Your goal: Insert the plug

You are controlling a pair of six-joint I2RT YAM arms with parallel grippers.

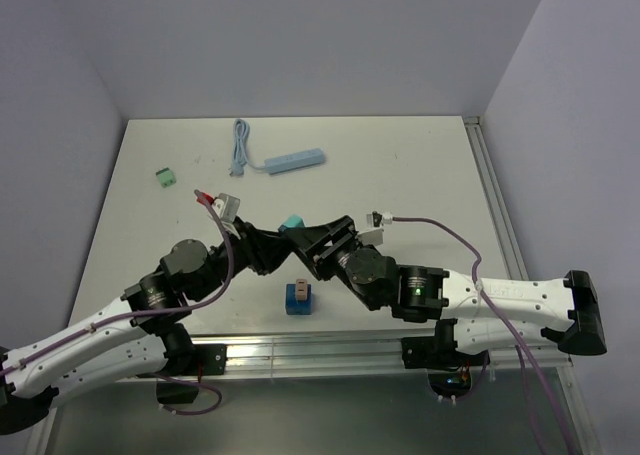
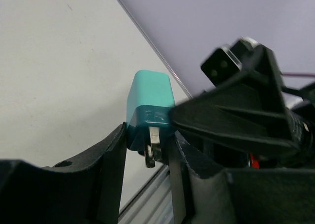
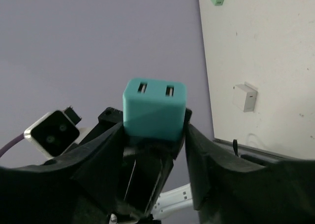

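— White table (image 1: 140, 225), pale violet walls. Where do we find the plug?

— The teal plug (image 1: 291, 222) is off the table, over its middle, between our two grippers.

— And the jaws?

— We see the left gripper (image 2: 147, 133) closed on the pronged end. The right gripper (image 3: 153, 128) is opening around the body.

— Anything else?

— A blue block (image 1: 298, 298) sits near the table's near edge, and a blue strip (image 1: 296, 161) lies toward the far edge.

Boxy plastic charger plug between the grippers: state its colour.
The boxy charger plug is teal, darker near its prongs; left wrist view shows it best.
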